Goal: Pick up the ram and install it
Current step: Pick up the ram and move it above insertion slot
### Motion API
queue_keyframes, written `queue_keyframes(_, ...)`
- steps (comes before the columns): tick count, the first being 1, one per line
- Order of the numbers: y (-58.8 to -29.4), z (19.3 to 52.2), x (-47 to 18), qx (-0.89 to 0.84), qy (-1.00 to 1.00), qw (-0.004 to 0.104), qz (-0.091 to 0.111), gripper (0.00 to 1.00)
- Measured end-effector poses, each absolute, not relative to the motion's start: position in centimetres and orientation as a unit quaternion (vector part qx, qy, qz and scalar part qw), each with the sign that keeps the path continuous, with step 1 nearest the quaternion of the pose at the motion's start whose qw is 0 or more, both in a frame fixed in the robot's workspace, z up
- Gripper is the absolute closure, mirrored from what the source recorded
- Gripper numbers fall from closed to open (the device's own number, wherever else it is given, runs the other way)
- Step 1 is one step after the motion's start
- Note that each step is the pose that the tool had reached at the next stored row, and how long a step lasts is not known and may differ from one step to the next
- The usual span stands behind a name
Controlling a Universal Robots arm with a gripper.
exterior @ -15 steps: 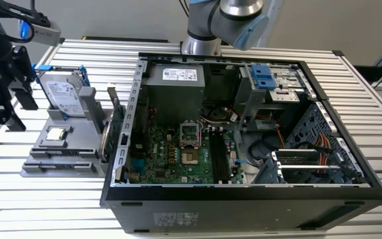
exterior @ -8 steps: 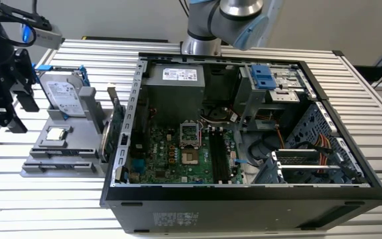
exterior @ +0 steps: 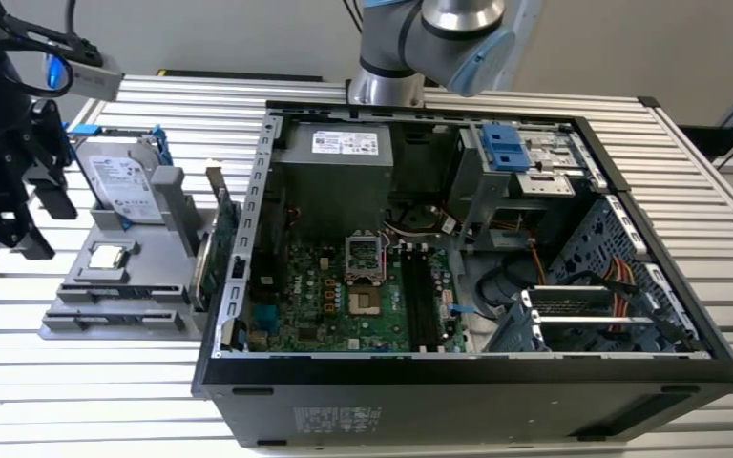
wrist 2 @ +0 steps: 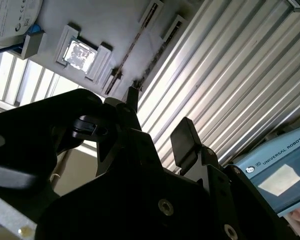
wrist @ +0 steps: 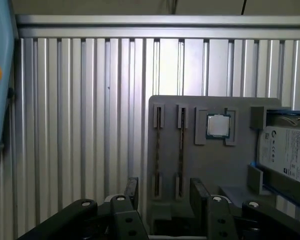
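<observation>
Exterior view first: my gripper (exterior: 33, 212) hangs in the air above the slatted table (exterior: 87, 401), fingers spread and nothing between them. The grey holder (exterior: 87, 320) lies just beyond my fingertips. Nearest me on it, the hard drive (exterior: 125, 186) is propped at a tilt, with the processor (exterior: 110, 256) flat beside it. Past those, on the side of the holder farthest from my fingers, one board stands on edge. It is the wider green expansion card; the ram, thin and narrow, is in one of the low slots at the holder's front. I touch neither. Further out again sits the open computer case (exterior: 469, 391), its motherboard (exterior: 341, 296) facing the camera.

First wrist view: my fingers (wrist: 132, 192) are wide apart, empty, and clear of the holder's near end. Two slots run straight away from my fingertips, each holding a board seen edge-on. I take the ram (wrist: 180, 150) to be the one closer to the processor, though edge-on the two look much alike. Both slots fall within the span of my open fingers.

Second wrist view: the same wide spread, with nothing gripped. The ram (wrist 2: 131, 50) sits in its slot well ahead of my fingertips, between the processor and the other slot.
</observation>
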State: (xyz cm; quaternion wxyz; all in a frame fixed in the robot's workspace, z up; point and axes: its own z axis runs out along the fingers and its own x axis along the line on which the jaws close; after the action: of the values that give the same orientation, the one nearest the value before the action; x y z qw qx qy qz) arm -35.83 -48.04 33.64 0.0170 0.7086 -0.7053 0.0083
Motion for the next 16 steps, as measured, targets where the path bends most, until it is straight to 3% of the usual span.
queue_keyframes(16, -48.0, 32.6, -35.8, 0.708, -0.706, 0.023, 0.014, 0.00)
